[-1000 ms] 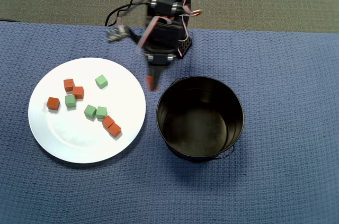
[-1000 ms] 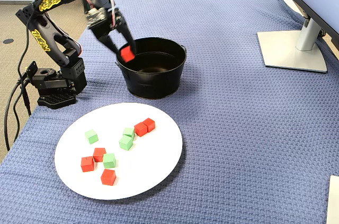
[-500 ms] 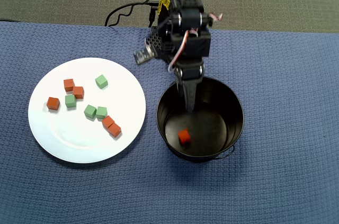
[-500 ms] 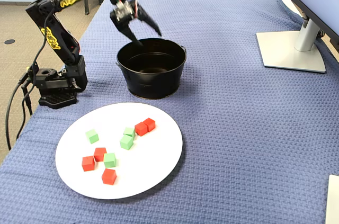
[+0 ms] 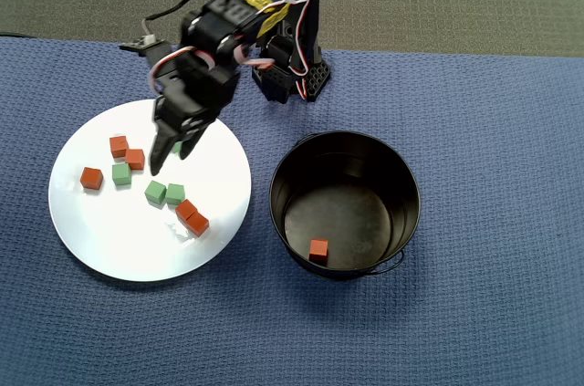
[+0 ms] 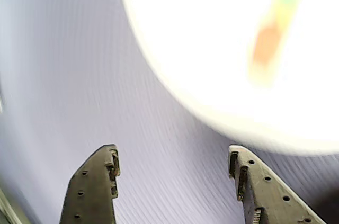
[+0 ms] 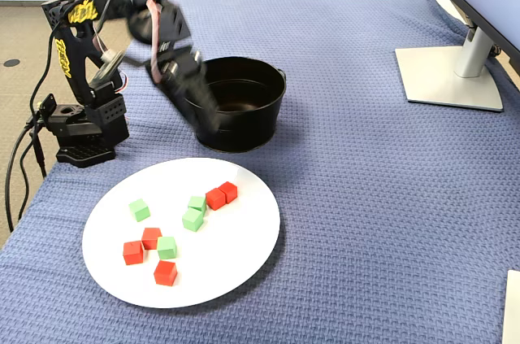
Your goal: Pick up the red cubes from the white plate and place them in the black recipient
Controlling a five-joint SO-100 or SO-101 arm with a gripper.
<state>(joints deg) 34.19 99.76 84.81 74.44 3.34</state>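
Several red cubes lie on the white plate (image 5: 119, 231): a pair (image 5: 127, 151) at its upper left, one (image 5: 90, 178) at its left and a pair (image 5: 192, 216) at its lower right. One more red cube (image 5: 318, 251) sits on the floor of the black recipient (image 5: 401, 176). My gripper (image 5: 169, 156) hangs open and empty over the plate's upper middle, near the upper-left pair. In the wrist view its fingers (image 6: 98, 181) stand wide apart, the gripper (image 6: 174, 155) is over blue cloth, and the plate (image 6: 201, 49) is a motion blur. In the fixed view the gripper (image 7: 207, 116) is blurred in front of the recipient (image 7: 244, 128).
Green cubes (image 5: 121, 173) (image 5: 165, 193) lie mixed among the red ones on the plate. The arm's base (image 5: 292, 76) stands at the far edge of the blue cloth. A monitor foot (image 7: 447, 76) stands at the right in the fixed view.
A second ago the gripper held a red cube beside the bucket. It dropped the cube into the bucket, then swung left, open, to above the plate.
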